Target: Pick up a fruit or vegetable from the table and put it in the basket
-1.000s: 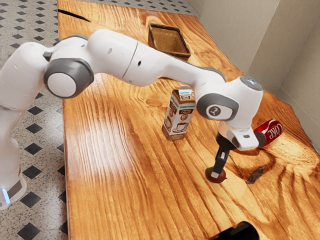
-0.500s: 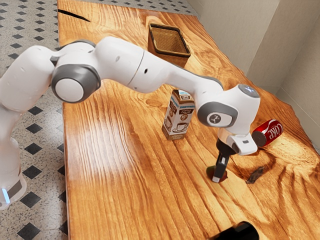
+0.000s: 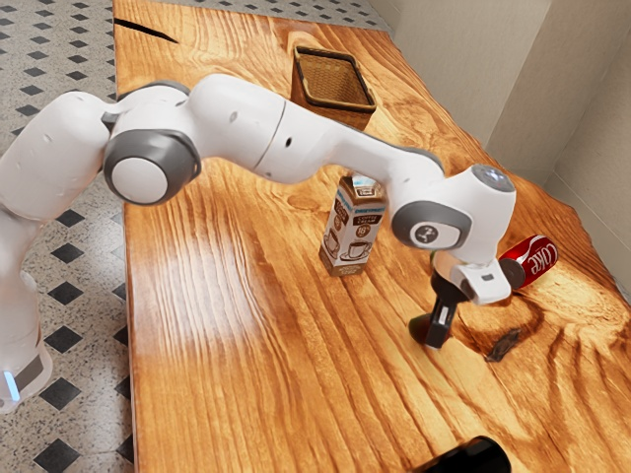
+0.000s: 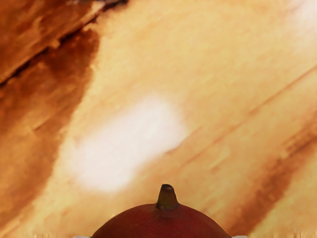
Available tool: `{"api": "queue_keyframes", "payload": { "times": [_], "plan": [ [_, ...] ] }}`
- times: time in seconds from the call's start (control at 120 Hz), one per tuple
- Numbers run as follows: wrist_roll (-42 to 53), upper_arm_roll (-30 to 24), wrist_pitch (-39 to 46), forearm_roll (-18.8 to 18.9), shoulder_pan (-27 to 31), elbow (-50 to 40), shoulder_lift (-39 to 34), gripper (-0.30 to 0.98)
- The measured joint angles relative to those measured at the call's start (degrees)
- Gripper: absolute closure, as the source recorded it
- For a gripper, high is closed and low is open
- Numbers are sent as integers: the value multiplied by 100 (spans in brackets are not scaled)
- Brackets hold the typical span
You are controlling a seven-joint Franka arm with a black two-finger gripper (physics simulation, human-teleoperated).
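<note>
My gripper (image 3: 432,337) points down at the exterior view's right, shut on a dark red and green fruit (image 3: 418,327), whose visible part shows beside the near black finger. The rest of the fruit is hidden behind that finger. Seen from the hand, the red fruit (image 4: 163,223) has a short brown stem pointing away from it, and pale bits of the fingers border it on both sides. The brown wicker basket (image 3: 335,81) stands at the far end of the table, open at the top.
A coffee creamer carton (image 3: 351,232) stands upright on the table (image 3: 217,325) between gripper and basket. A red Coke can (image 3: 533,262) lies behind the hand. A black object (image 3: 473,459) is at the near edge.
The gripper first came lower over the fruit and turned slightly. Since then, hand and fruit have risen a little together. The arm's forearm has dropped, uncovering more of the basket.
</note>
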Motion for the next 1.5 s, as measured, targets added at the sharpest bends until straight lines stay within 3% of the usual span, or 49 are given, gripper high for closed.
{"api": "queue_keyframes", "payload": {
  "times": [0.35,0.625,0.867,1.042,1.5],
  "plan": [
    [21,335,-1447,514,-13,1149,-434,36],
    [77,1946,-1852,673,34,2197,-509,35],
    [230,2194,-1857,628,1533,2253,-539,36],
    [368,2196,-1708,364,2473,2252,-542,36],
    [640,2184,-533,-356,3502,1976,-282,37]
  ]
}}
